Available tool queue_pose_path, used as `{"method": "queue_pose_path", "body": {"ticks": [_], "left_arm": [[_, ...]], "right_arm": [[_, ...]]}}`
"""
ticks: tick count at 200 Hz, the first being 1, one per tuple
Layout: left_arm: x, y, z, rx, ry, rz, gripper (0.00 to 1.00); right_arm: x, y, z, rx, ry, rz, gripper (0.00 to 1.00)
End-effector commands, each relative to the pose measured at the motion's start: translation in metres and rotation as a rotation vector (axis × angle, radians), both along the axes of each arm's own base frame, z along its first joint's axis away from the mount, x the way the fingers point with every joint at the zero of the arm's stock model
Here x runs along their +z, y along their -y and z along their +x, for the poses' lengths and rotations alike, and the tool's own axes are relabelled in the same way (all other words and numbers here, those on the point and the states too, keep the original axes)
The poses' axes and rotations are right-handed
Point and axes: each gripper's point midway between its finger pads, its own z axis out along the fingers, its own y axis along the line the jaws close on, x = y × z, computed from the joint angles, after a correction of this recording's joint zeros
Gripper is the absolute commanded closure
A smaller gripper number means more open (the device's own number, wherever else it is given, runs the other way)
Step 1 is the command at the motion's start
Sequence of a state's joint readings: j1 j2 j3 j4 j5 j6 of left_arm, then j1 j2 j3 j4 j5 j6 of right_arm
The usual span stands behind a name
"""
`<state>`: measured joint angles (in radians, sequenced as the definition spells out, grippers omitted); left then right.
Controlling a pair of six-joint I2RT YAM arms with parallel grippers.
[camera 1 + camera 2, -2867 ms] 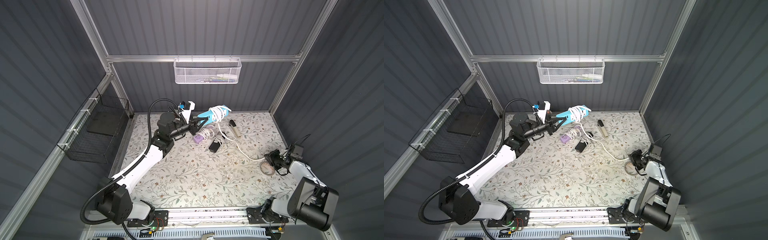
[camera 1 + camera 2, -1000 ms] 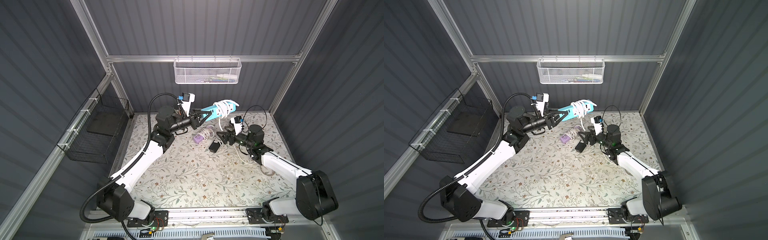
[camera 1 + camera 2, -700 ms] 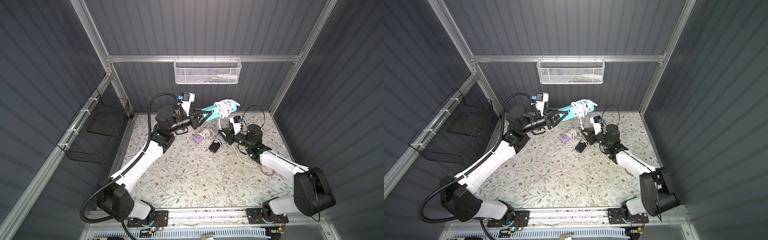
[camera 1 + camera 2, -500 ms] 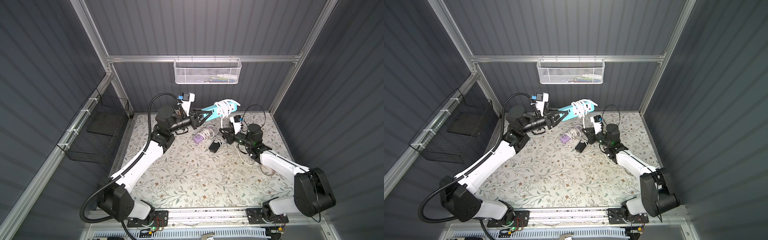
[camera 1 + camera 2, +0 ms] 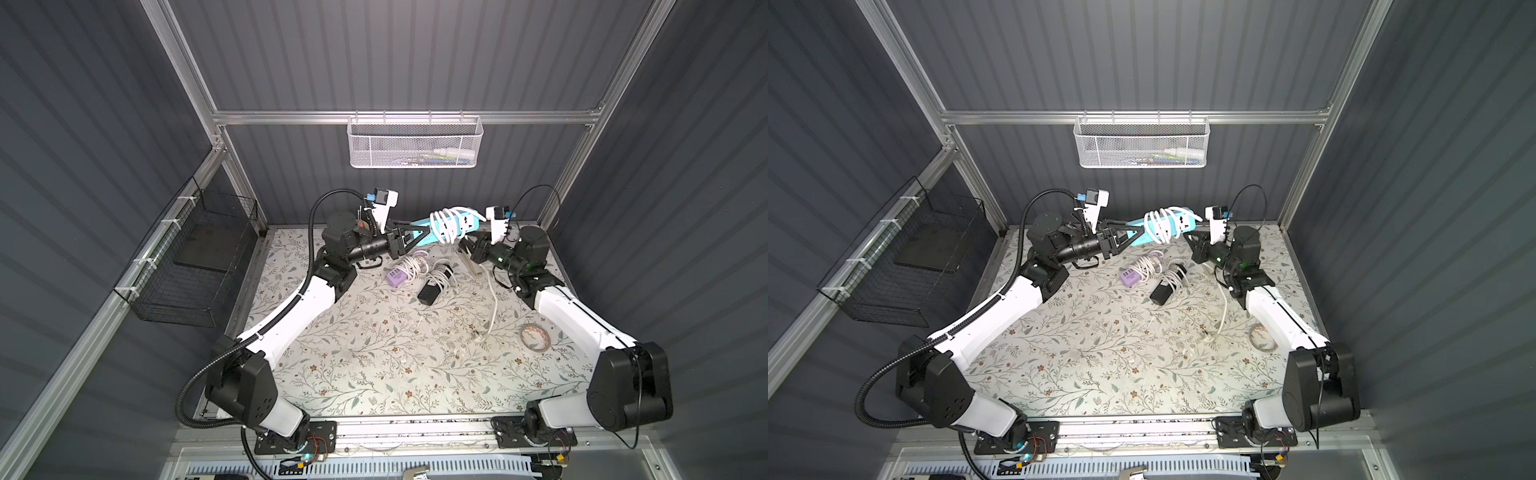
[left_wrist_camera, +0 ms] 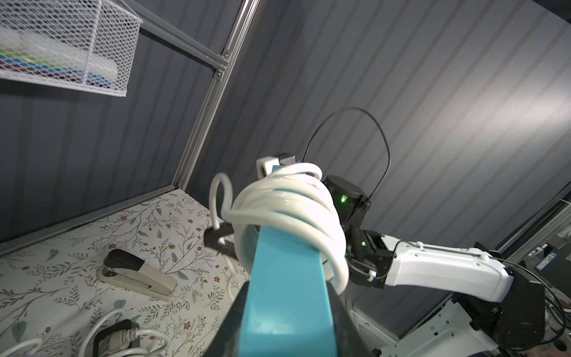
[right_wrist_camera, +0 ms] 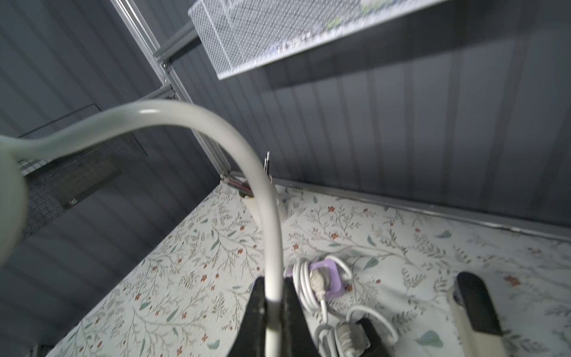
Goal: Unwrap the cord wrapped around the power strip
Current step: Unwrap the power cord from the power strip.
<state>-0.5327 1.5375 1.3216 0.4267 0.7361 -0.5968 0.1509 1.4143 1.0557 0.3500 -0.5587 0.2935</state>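
Left claw [image 5: 417,239] [image 5: 1128,237] is clenched on one end of the blue-green power strip [image 5: 470,222] [image 5: 1187,225]. It holds the strip up in the air, above the worktop [image 5: 374,353] [image 5: 1084,345]. In the left wrist view the strip [image 6: 287,278] sticks out straight from this claw [image 6: 285,298].

The white cord [image 5: 446,226] [image 5: 1160,226] is wound round and round the strip, a bit past the left claw. The loops sit tight together [image 6: 287,210]. One loop comes off the coil and bends down to the right claw [image 6: 216,238].

The right claw [image 5: 462,245] [image 5: 1188,240] is just under the far end of the strip, facing the left claw. It is clenched on that loose bit of cord. In the right wrist view the cord [image 7: 216,123] curves down and runs between the two black fingers [image 7: 256,315] of this claw [image 7: 273,304], pinched on both sides. Past the right claw the cord drops to the worktop and lies beside the right arm.

Under the right claw a stapler [image 6: 139,275] [image 7: 475,309] lies on the worktop. Below and between the two claws are a purple plug block [image 5: 397,276] [image 5: 1130,276] with its own white wire, and a black plug block [image 5: 428,293] [image 5: 1162,294] just beside it. A roll of tape [image 5: 535,336] lies nearer the front edge than the right claw, next to the right arm.

High above both claws a white basket [image 5: 415,143] [image 5: 1142,143] hangs on the back wall. A black basket [image 5: 199,266] hangs on the side wall, well to the left of the left claw.
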Motion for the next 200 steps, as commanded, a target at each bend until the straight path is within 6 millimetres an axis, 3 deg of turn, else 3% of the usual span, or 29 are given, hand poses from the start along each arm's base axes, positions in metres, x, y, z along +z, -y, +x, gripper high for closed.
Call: {"method": "queue_pose_path", "body": {"ticks": [1, 44, 69, 89, 102, 134, 178, 184, 200], "left_arm": [[0.023, 0.004, -0.006, -0.045, 0.056, -0.039, 1.0], [-0.01, 0.011, 0.011, -0.014, 0.003, 0.046, 1.0], [-0.02, 0.0, 0.026, 0.077, 0.013, 0.068, 1.0], [-0.01, -0.02, 0.038, 0.144, 0.027, 0.035, 1.0], [-0.002, -0.032, 0.043, 0.188, 0.048, 0.028, 1.0], [0.016, -0.049, 0.042, 0.277, 0.135, 0.06, 1.0], [0.041, -0.061, 0.032, 0.297, 0.205, 0.021, 1.0], [0.047, -0.061, 0.029, 0.287, 0.213, 0.009, 1.0], [0.06, -0.059, 0.018, 0.239, 0.232, -0.027, 1.0]], "right_arm": [[0.038, 0.015, -0.005, -0.005, 0.042, 0.032, 1.0], [0.084, 0.051, -0.024, -0.044, 0.088, 0.081, 1.0], [0.085, 0.058, -0.043, -0.069, 0.055, 0.081, 1.0], [0.066, 0.058, -0.058, -0.074, -0.013, 0.077, 1.0], [0.044, 0.06, -0.063, -0.087, -0.081, 0.074, 1.0], [-0.001, 0.062, -0.082, -0.11, -0.19, 0.073, 1.0], [-0.064, 0.055, -0.077, -0.098, -0.359, 0.077, 1.0], [-0.081, 0.053, -0.071, -0.099, -0.404, 0.069, 1.0], [-0.101, 0.045, -0.064, -0.094, -0.452, 0.055, 1.0]]}}
